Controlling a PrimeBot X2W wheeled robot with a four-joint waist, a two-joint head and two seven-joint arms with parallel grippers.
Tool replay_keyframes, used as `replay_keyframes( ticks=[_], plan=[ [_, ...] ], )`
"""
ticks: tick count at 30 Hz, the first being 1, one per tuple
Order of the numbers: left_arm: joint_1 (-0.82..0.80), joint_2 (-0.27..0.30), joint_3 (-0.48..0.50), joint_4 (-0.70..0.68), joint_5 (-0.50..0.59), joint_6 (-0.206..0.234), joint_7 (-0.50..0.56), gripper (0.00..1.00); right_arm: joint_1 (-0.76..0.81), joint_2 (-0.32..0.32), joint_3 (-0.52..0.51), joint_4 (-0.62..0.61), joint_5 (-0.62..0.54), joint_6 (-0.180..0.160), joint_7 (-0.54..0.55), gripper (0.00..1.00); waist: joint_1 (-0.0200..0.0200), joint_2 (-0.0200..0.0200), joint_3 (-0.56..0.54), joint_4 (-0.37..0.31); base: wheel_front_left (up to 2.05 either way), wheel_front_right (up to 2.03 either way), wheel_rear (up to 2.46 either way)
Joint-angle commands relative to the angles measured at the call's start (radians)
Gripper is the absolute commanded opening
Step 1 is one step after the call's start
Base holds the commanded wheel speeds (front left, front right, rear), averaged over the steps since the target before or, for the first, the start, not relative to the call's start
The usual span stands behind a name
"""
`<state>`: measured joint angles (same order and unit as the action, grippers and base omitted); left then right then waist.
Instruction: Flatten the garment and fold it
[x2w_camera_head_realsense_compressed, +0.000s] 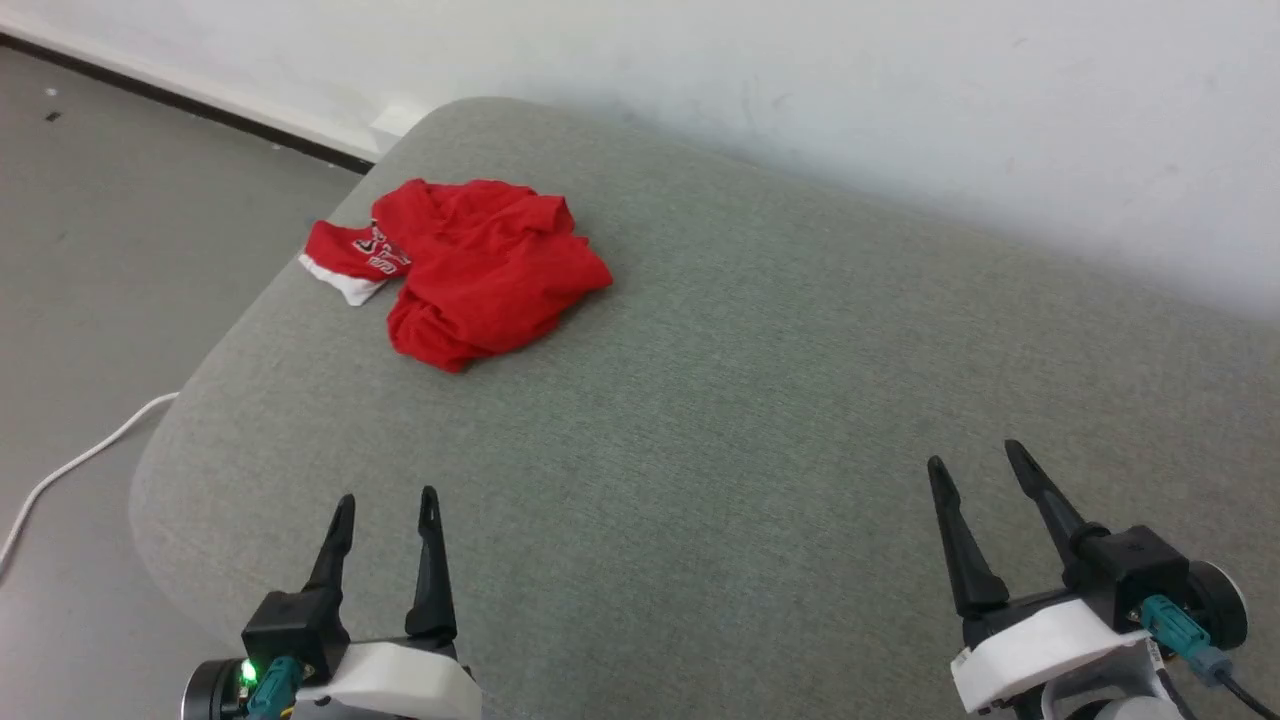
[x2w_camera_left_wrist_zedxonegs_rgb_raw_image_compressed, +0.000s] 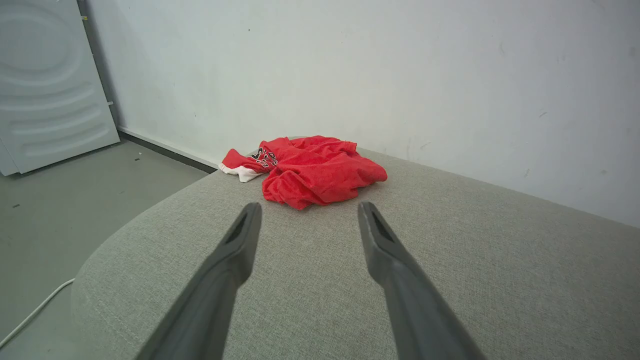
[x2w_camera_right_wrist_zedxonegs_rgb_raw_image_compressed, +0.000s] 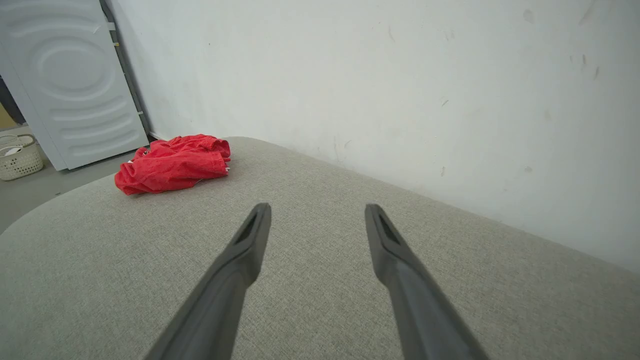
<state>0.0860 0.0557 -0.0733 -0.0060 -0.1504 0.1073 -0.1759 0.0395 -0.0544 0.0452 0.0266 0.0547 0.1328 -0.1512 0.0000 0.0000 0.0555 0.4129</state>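
We are holding the left gripper (x2w_camera_head_realsense_compressed: 387, 494) and right gripper (x2w_camera_head_realsense_compressed: 973, 454) empty and spread wide at the near edge; the garment (x2w_camera_head_realsense_compressed: 480, 265) is lying crumpled at the far left of the grey cushion (x2w_camera_head_realsense_compressed: 760, 400), well apart.

You are in a plain, home-like room: a grey upholstered seat (x2w_camera_right_wrist_zedxonegs_rgb_raw_image_compressed: 100, 275) lies under your right gripper (x2w_camera_right_wrist_zedxonegs_rgb_raw_image_compressed: 317, 209), a white wall (x2w_camera_right_wrist_zedxonegs_rgb_raw_image_compressed: 400, 75) ahead, a panelled door (x2w_camera_right_wrist_zedxonegs_rgb_raw_image_compressed: 75, 85) and basket (x2w_camera_right_wrist_zedxonegs_rgb_raw_image_compressed: 20, 160) far left.

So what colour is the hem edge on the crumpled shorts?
White, below the bright red shorts fabric; clearest in the head view.
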Motion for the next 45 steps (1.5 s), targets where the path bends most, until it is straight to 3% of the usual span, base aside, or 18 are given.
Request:
replay_keyframes(
  ticks=[1,37,45],
  plan=[
    [0.015,-0.004,-0.005,-0.003,-0.009,0.006,-0.011,1.00,-0.012,0.003,0.007,0.004,0.005,-0.001,-0.009,1.00,0.0000,0.0000,-0.003,0.030,0.00,0.00,0.00],
    [0.075,-0.005,-0.036,0.000,-0.063,0.040,-0.086,1.00,0.017,0.004,0.032,0.035,0.030,-0.002,-0.058,1.00,0.0000,0.0000,-0.018,0.202,0.00,0.00,0.00],
    [0.076,-0.005,-0.035,0.000,-0.066,0.042,-0.086,1.00,0.021,0.004,0.030,0.035,0.028,-0.002,-0.047,1.00,0.0000,0.0000,-0.017,0.198,0.00,0.00,0.00]
  ],
)
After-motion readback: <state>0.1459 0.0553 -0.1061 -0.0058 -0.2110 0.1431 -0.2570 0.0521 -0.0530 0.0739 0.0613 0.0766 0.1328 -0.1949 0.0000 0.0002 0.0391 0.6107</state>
